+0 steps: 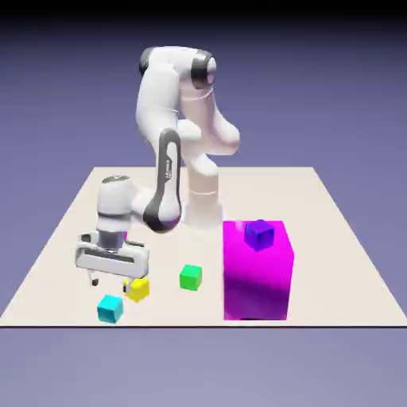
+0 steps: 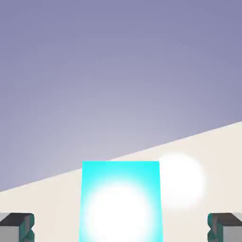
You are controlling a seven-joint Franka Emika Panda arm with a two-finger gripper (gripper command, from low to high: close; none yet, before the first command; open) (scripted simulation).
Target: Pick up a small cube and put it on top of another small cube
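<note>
The small cyan cube (image 1: 110, 308) rests on the table near its front edge, at the exterior view's left. My gripper (image 1: 110, 281) hovers just above and slightly behind it, open, with nothing held. In the hand view the cyan cube (image 2: 121, 203) fills the lower middle, and my gripper (image 2: 121, 228) has its grey fingertips (image 2: 16, 227) far out at either side, a clear gap between each one and the cube. The small purple cube (image 1: 259, 233) sits on top of the large magenta block (image 1: 256, 274), to the exterior view's right.
A yellow cube (image 1: 137, 288) lies close beside the gripper finger on the exterior view's right, just behind and right of the cyan cube. A green cube (image 1: 190, 277) sits between the yellow cube and the magenta block. The table's front edge (image 1: 159, 324) runs right in front of the cyan cube.
</note>
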